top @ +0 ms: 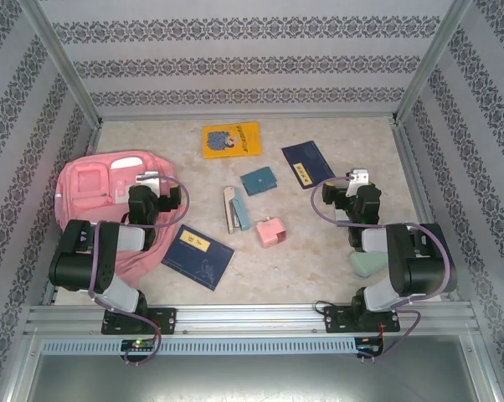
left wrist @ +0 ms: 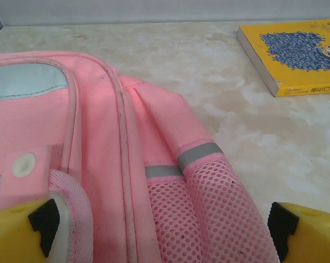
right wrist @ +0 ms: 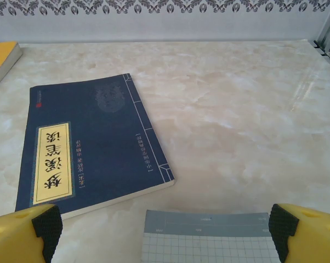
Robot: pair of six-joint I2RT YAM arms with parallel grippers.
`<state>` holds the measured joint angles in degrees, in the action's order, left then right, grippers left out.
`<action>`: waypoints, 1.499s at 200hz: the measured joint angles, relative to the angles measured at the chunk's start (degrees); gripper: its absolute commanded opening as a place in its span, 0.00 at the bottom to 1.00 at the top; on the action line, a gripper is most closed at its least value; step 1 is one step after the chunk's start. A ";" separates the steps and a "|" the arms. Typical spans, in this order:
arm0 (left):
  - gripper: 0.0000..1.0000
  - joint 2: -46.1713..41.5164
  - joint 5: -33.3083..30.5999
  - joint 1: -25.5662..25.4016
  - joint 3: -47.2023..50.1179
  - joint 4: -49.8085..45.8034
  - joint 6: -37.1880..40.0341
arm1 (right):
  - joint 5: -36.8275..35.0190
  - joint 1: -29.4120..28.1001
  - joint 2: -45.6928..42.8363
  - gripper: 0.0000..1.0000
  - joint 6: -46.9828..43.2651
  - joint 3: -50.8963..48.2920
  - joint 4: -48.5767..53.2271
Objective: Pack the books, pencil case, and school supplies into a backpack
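Note:
The pink backpack (top: 93, 197) lies at the left. My left gripper (top: 149, 180) hovers open over its right side, and its fingers straddle the mesh side pocket (left wrist: 209, 219) without gripping. The yellow book (top: 231, 139) lies at the back, with one navy book (top: 307, 164) at the back right and another (top: 198, 255) at the front. Mid-table are the teal pouch (top: 259, 181), the stapler (top: 235, 209) and the pink block (top: 271, 232). The mint pencil case (top: 367, 262) is partly hidden under the right arm. My right gripper (top: 357, 178) stands open beside the back navy book (right wrist: 94, 148).
A grey-topped grid-paper pad (right wrist: 209, 238) lies on the table between the right gripper's fingers. The yellow book (left wrist: 296, 55) sits beyond the backpack in the left wrist view. Patterned walls and metal posts fence the marble table (top: 336, 134) on three sides.

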<state>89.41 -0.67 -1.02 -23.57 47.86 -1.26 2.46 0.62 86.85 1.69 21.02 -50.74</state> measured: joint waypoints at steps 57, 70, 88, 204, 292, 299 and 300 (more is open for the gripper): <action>0.99 0.00 0.00 0.00 0.00 0.02 0.00 | 0.00 0.00 0.00 0.98 0.00 0.00 0.00; 0.99 0.00 0.00 0.00 0.00 0.02 0.00 | 0.00 0.00 0.00 0.98 0.00 0.00 0.00; 1.00 0.02 0.00 0.00 0.00 0.02 0.00 | 0.00 -0.02 0.00 0.98 0.00 0.00 0.00; 1.00 0.00 0.02 0.00 0.00 0.00 0.00 | 0.02 0.00 0.00 0.98 0.00 0.00 0.00; 0.99 -3.96 -1.70 0.02 -4.15 -11.87 -0.28 | -1.31 -0.02 -1.70 0.98 0.07 0.04 1.99; 1.00 -5.70 -2.27 0.07 -6.54 -15.89 -0.55 | -2.10 -0.07 -3.30 0.98 0.11 0.15 3.69; 0.99 -5.90 -2.38 0.07 -6.82 -16.35 -0.59 | -2.23 -0.11 -3.52 0.98 0.11 0.15 3.91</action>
<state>83.50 -3.05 -0.95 -30.39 31.51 -1.85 0.23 0.51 83.33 1.80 21.17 -46.83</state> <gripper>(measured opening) 0.994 0.981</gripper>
